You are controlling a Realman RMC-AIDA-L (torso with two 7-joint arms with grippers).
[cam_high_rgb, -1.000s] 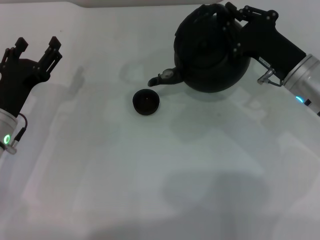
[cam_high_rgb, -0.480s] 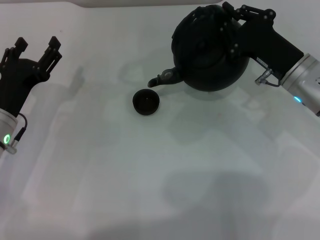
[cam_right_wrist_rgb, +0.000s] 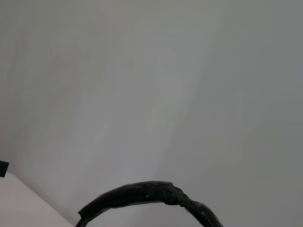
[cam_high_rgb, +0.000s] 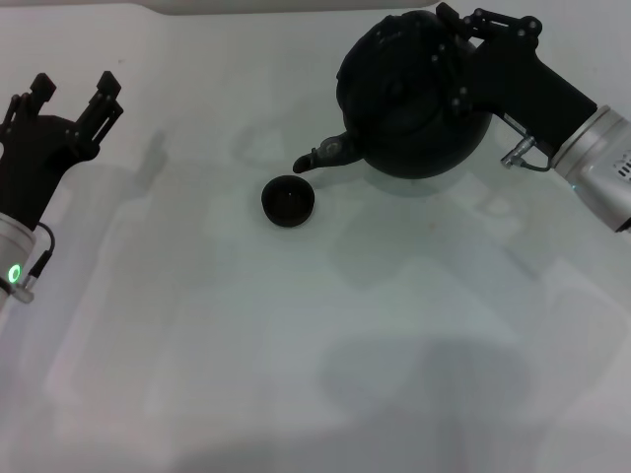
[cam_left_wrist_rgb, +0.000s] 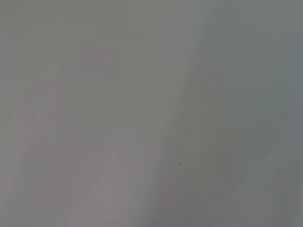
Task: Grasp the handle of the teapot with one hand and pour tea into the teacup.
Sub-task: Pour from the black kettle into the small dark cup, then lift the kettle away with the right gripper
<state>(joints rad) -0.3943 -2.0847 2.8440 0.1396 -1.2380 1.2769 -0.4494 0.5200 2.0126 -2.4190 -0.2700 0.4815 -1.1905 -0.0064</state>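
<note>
The large black teapot is at the far right of the white table in the head view, tipped with its spout pointing down and left. The spout tip ends just beyond the small black teacup, a little to its right. My right gripper reaches in from the right and is shut on the handle over the pot's top. The ribbed handle also shows as a black arch in the right wrist view. My left gripper is open and empty at the far left, away from both.
The white table stretches in front of the cup with nothing else on it. Its far edge runs along the top of the head view. The left wrist view shows only bare grey surface.
The teapot and my right gripper have shifted slightly away and to the left. The cup and the left arm have not moved.
</note>
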